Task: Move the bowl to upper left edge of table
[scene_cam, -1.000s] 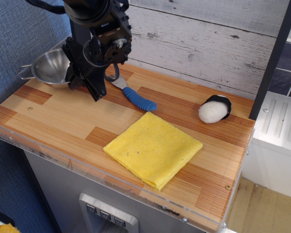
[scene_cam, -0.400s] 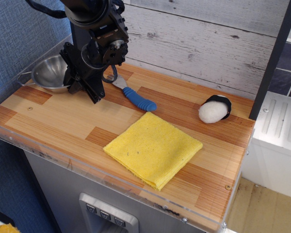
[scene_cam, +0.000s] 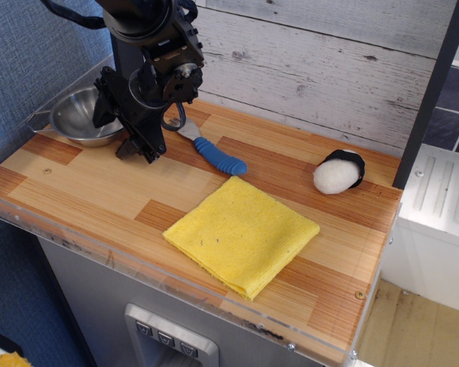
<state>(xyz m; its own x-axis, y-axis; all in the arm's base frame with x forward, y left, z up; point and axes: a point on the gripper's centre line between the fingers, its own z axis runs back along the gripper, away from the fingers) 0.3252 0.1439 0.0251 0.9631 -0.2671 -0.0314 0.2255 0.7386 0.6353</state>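
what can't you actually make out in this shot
- Right part of the bowl: hidden behind the gripper.
- Gripper: dark and seen side-on, so open or shut is unclear, as is any contact with the bowl.
- Metal head of the blue-handled tool: partly hidden by the cable loop.
- Table: near left corner cut off by the frame.

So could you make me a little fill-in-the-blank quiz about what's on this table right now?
1. The steel bowl sits at the far ____ corner of the table.
2. The folded cloth near the front edge is ____ in colour.
3. The utensil lying beside the gripper has a ____ handle.
4. The white ball with a black band lies toward the ____ side of the table.

Missing words: left; yellow; blue; right
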